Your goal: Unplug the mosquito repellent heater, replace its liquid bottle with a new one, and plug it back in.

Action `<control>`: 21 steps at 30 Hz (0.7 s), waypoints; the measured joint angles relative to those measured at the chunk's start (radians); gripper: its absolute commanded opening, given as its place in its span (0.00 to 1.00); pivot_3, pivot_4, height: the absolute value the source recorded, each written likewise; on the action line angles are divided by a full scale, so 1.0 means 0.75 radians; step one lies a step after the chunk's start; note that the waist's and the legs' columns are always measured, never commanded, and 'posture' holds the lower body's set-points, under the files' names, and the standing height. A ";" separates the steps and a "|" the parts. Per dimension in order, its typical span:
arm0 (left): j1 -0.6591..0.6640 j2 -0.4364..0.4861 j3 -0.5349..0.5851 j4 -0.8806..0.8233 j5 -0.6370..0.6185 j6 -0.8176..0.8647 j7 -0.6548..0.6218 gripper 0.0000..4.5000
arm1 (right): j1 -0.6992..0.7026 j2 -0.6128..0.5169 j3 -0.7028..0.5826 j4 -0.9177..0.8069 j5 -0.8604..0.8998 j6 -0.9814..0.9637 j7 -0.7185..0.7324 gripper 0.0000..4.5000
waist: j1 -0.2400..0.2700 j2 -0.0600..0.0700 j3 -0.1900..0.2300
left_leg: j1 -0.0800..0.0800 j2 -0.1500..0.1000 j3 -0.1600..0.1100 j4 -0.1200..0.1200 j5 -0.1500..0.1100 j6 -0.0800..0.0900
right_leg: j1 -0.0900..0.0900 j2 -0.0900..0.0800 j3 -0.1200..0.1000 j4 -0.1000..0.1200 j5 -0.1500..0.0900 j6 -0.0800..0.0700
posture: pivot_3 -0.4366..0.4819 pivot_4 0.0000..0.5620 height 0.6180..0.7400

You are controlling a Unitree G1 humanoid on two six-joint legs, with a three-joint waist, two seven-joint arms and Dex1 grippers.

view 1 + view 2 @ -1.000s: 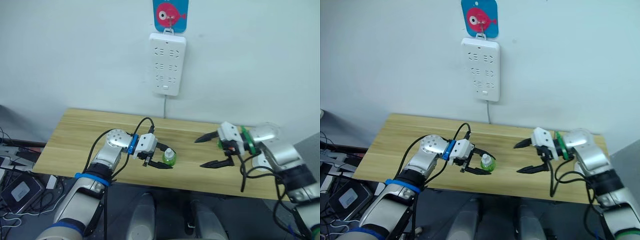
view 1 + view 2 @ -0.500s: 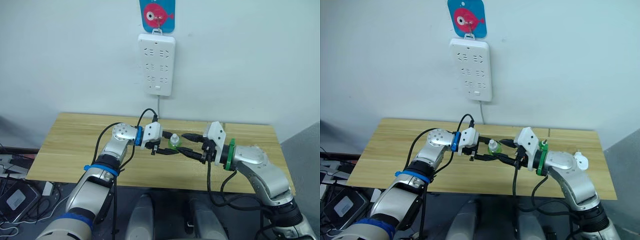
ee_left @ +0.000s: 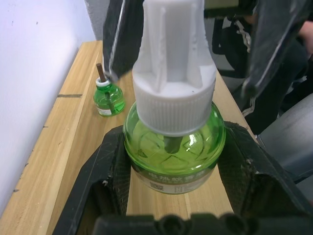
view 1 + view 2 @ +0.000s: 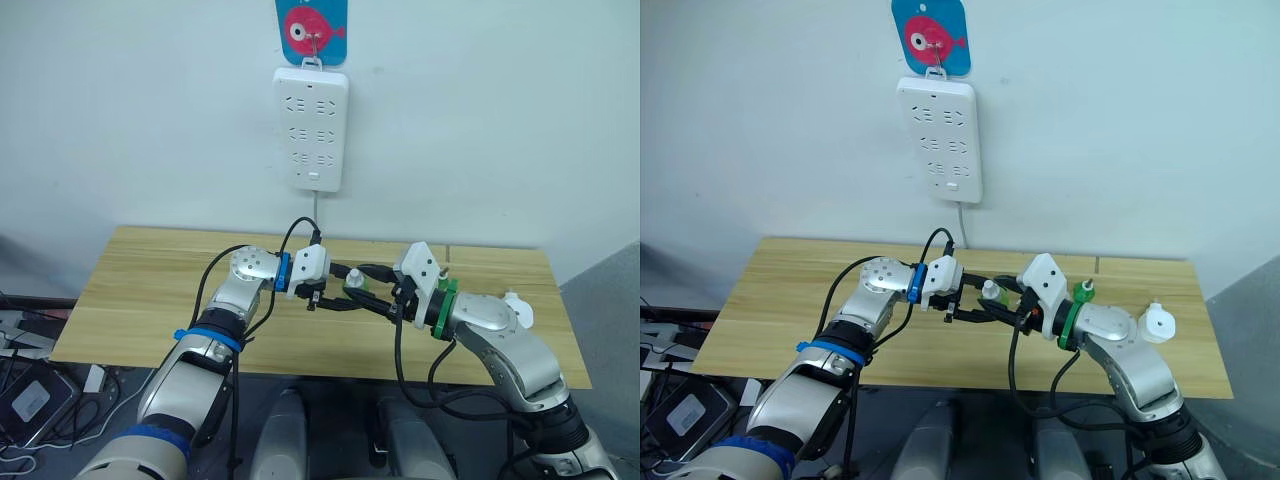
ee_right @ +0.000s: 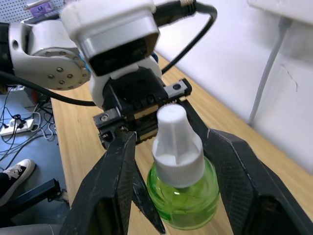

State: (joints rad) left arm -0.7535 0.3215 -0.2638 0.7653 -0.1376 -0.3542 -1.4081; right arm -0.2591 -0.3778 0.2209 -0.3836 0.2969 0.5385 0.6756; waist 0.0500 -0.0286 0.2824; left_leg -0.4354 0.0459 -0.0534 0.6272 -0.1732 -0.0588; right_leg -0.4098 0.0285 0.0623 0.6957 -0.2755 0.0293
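A green liquid bottle (image 3: 173, 156) with a ribbed white cap (image 5: 173, 137) is held upright over the middle of the table, with my left gripper (image 4: 335, 300) shut on its round body. My right gripper (image 4: 372, 298) comes from the opposite side and stands open, its fingers (image 5: 122, 171) flanking the cap and neck with gaps showing. A second green bottle (image 3: 108, 95), uncapped with a brown wick, stands further along the table. The mosquito repellent heater (image 4: 1157, 322), small, white and rounded, lies on the table beyond my right forearm.
A long white power strip (image 4: 310, 128) hangs on the wall above the table's back edge, its cord running down, with a fish-picture hook (image 4: 310, 28) above it. The wooden table (image 4: 150, 270) has bare room on its left half.
The left gripper raised the bottle and carried it toward the table's centre. The right arm swung in from the right, bringing its open fingers around the cap. The camera also shifted.
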 measured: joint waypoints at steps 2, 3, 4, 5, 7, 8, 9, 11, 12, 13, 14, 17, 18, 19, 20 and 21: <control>0.000 -0.002 0.000 -0.001 0.000 0.001 0.000 0.50 | -0.005 0.006 0.000 0.010 0.000 0.000 -0.001 0.54 | 0.000 0.000 0.000 | 0.000 0.000 0.000 0.000 0.000 0.000 | 0.000 0.000 0.000 0.000 0.000 0.000 | 0.67 0.38 1.00; 0.001 -0.002 0.000 -0.002 0.000 0.001 0.000 0.50 | -0.005 0.008 0.001 0.015 -0.001 0.000 -0.001 0.54 | 0.000 0.000 0.000 | 0.000 0.000 0.000 0.000 0.000 0.000 | 0.000 0.000 0.000 0.000 0.000 0.000 | 0.67 0.38 1.00; 0.001 -0.003 0.000 -0.002 0.000 0.002 -0.001 0.50 | -0.004 0.009 0.002 0.022 -0.001 0.000 -0.001 0.54 | 0.000 0.000 0.000 | 0.000 0.000 0.000 0.000 0.000 0.000 | 0.000 0.000 0.000 0.000 0.000 0.000 | 0.67 0.38 1.00; 0.001 -0.003 0.000 -0.002 0.000 0.003 -0.002 0.50 | -0.004 0.009 0.002 0.028 -0.002 0.000 -0.002 0.54 | 0.000 0.000 0.000 | 0.000 0.000 0.000 0.000 0.000 0.000 | 0.000 0.000 0.000 0.000 0.000 0.000 | 0.67 0.38 1.00; 0.001 -0.003 0.000 -0.003 0.000 0.003 -0.002 0.50 | -0.005 0.009 0.002 0.032 -0.001 0.000 -0.002 0.54 | 0.000 0.000 0.000 | 0.000 0.000 0.000 0.000 0.000 0.000 | 0.000 0.000 0.000 0.000 0.000 0.000 | 0.67 0.38 1.00; 0.001 -0.003 0.000 -0.003 0.000 0.003 -0.002 0.50 | -0.004 0.009 0.002 0.033 -0.001 0.000 -0.002 0.54 | 0.000 0.000 0.000 | 0.000 0.000 0.000 0.000 0.000 0.000 | 0.000 0.000 0.000 0.000 0.000 0.000 | 0.67 0.38 1.00; 0.001 -0.004 0.000 -0.003 0.000 0.003 -0.002 0.50 | -0.004 0.009 0.002 0.035 -0.001 0.000 -0.001 0.54 | 0.000 0.000 0.000 | 0.000 0.000 0.000 0.000 0.000 0.000 | 0.000 0.000 0.000 0.000 0.000 0.000 | 0.67 0.38 1.00; 0.001 -0.008 0.000 -0.003 0.000 0.003 -0.002 0.50 | -0.005 0.009 0.004 0.037 -0.001 -0.001 0.001 0.41 | 0.000 0.000 0.000 | 0.000 0.000 0.000 0.000 0.000 0.000 | 0.000 0.000 0.000 0.000 0.000 0.000 | 0.66 0.39 1.00; 0.001 -0.010 0.000 -0.003 0.000 0.003 -0.002 0.50 | -0.004 0.009 0.005 0.037 -0.001 -0.001 0.001 0.34 | 0.000 0.000 0.000 | 0.000 0.000 0.000 0.000 0.000 0.000 | 0.000 0.000 0.000 0.000 0.000 0.000 | 0.66 0.39 1.00; 0.002 -0.011 0.001 -0.003 -0.001 0.009 -0.003 0.50 | -0.005 0.005 0.005 0.038 -0.004 -0.005 0.001 0.26 | 0.000 0.000 0.000 | 0.000 0.000 0.000 0.000 0.000 0.000 | 0.000 0.000 0.000 0.000 0.000 0.000 | 0.66 0.39 1.00; 0.002 -0.011 0.001 -0.003 -0.001 0.016 -0.005 0.50 | -0.005 0.001 0.005 0.038 -0.005 -0.006 0.003 0.24 | 0.000 0.000 0.000 | 0.000 0.000 0.000 0.000 0.000 0.000 | 0.000 0.000 0.000 0.000 0.000 0.000 | 0.66 0.39 1.00; 0.004 -0.013 0.001 -0.004 -0.001 0.022 -0.007 0.50 | -0.005 -0.003 0.005 0.040 -0.005 -0.008 0.008 0.24 | -0.001 0.000 0.000 | 0.000 0.000 0.000 0.000 0.000 0.000 | 0.000 0.000 0.000 0.000 0.000 0.000 | 0.66 0.40 1.00; 0.006 -0.013 0.001 -0.006 -0.001 0.022 -0.008 0.50 | -0.005 -0.006 0.005 0.041 -0.005 -0.010 0.014 0.24 | -0.001 0.000 0.000 | 0.000 0.000 0.000 0.000 0.000 0.000 | 0.000 0.000 0.000 0.000 0.000 0.000 | 0.67 0.41 1.00; 0.011 -0.013 0.001 -0.011 -0.001 0.022 -0.012 0.50 | -0.007 -0.011 0.007 0.044 -0.005 -0.013 0.023 0.24 | -0.001 0.000 0.000 | 0.000 0.000 0.000 0.000 0.000 0.000 | 0.000 0.000 0.000 0.000 0.000 0.000 | 0.67 0.41 1.00; 0.021 -0.013 0.001 -0.020 -0.002 0.022 -0.019 0.50 | -0.012 -0.023 0.012 0.048 -0.005 -0.019 0.039 0.24 | -0.002 0.000 0.000 | 0.000 0.000 0.000 0.000 0.000 0.000 | 0.000 0.000 0.000 0.000 0.000 0.000 | 0.67 0.41 1.00; 0.033 -0.012 0.002 -0.035 -0.005 0.024 -0.028 0.50 | -0.017 -0.035 0.017 0.049 -0.005 -0.024 0.061 0.24 | -0.002 0.000 0.000 | 0.000 0.000 0.000 0.000 0.000 0.000 | 0.000 0.000 0.000 0.000 0.000 0.000 | 0.68 0.41 1.00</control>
State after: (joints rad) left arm -0.7285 0.3127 -0.2620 0.7393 -0.1413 -0.3362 -1.4291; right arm -0.2716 -0.4039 0.2338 -0.3468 0.2933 0.5209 0.7210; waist 0.0483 -0.0286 0.2825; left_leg -0.4354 0.0460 -0.0534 0.6270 -0.1732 -0.0588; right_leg -0.4099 0.0285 0.0624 0.6955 -0.2755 0.0293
